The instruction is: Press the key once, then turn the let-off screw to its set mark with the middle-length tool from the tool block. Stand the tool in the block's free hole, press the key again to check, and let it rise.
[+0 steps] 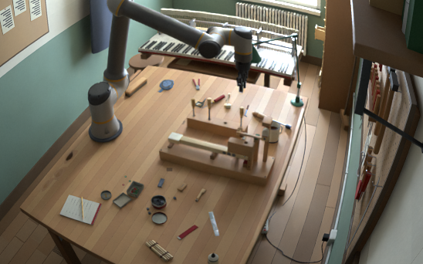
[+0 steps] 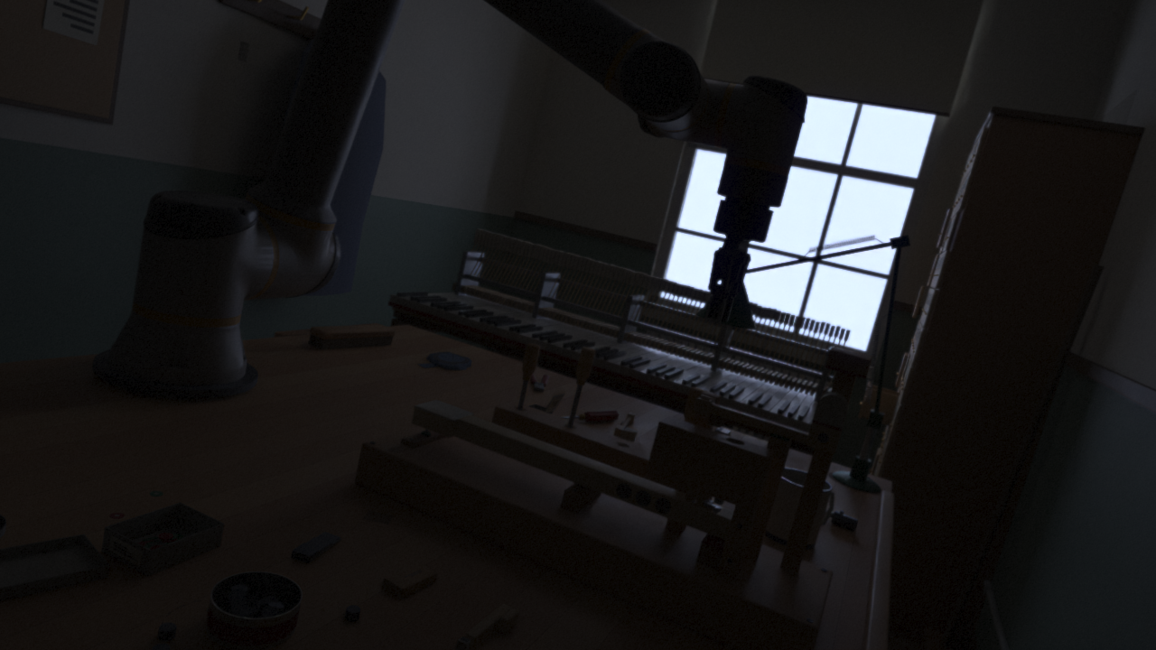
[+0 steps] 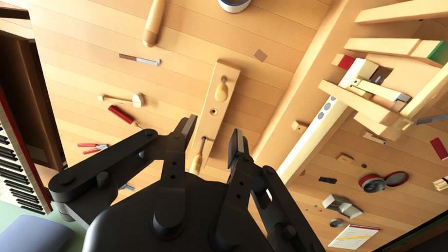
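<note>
The tool block (image 1: 216,126) lies on the table just behind the piano-action model (image 1: 218,154). Three wooden-handled tools stand in the block: two near its left end (image 1: 193,106) (image 1: 209,107) and one near its right end (image 1: 241,117). In the wrist camera the block (image 3: 213,109) shows an empty hole (image 3: 213,111) between a handle (image 3: 221,92) and another tool (image 3: 197,158). The model's pale key (image 1: 195,142) runs left from its upright action (image 1: 251,148). My gripper (image 1: 241,88) hangs high above the block's right part. It is open and holds nothing.
A white mug (image 1: 273,132) stands right of the block. Loose tools lie behind the block: a red screwdriver (image 1: 219,98), a small hammer (image 1: 227,101), red pliers (image 1: 196,83). A lamp stand (image 1: 296,69) rises at the table's far right corner. A piano keyboard (image 1: 216,52) lies beyond the table.
</note>
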